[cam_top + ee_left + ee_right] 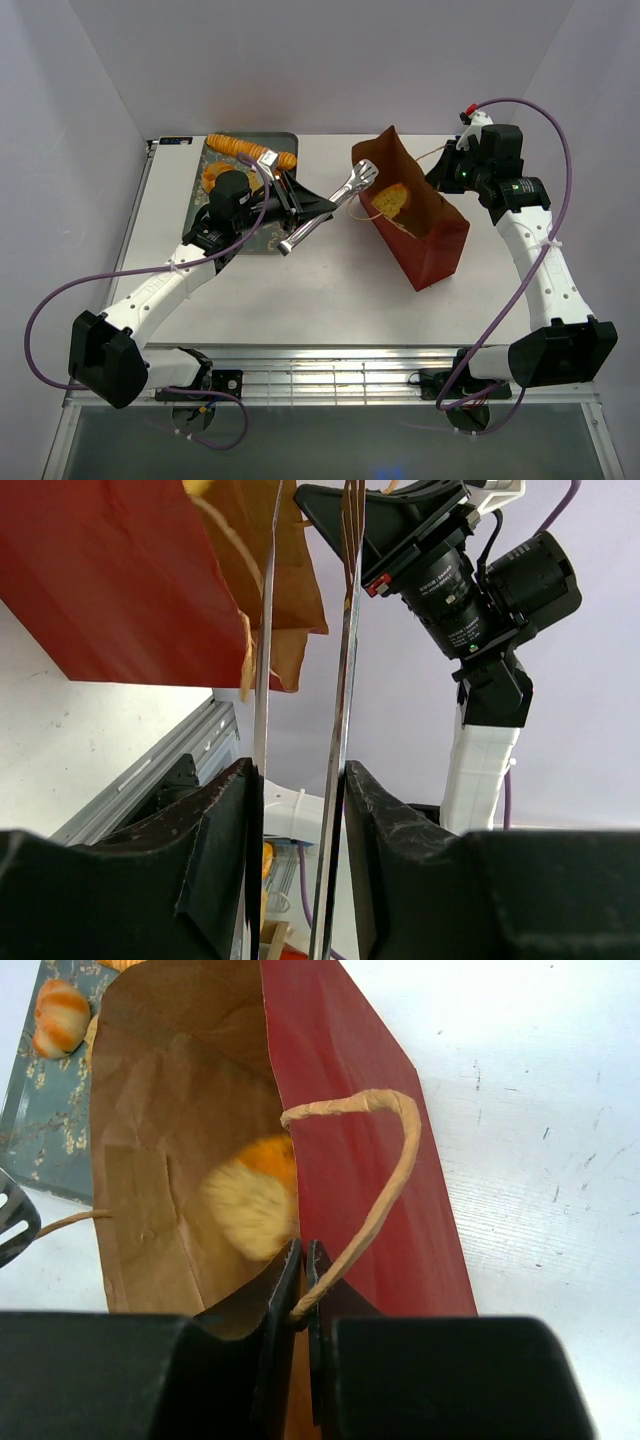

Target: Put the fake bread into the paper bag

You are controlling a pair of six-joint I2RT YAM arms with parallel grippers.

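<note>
1. Top view: the paper bag rests on the counter, its open mouth turned toward the tray. One bread piece shows inside the brown lining. The long loaf lies on the tray's far end.
2. Top view: the left tool is clamped on the metal tongs, whose tips sit at the bag's mouth.
3. Left wrist view: the left tool has both fingers pressed against the two thin tong blades. This grip is visible from above. The bag's red wall fills the upper left.
4. Right wrist view: the right tool is pinched narrow on the bag's near rim, beside the string handle (whether the handle is also gripped cannot be told).
5. Right wrist view only: the bread piece appears blurred within the bag. A round bun lies on the tray.
</note>
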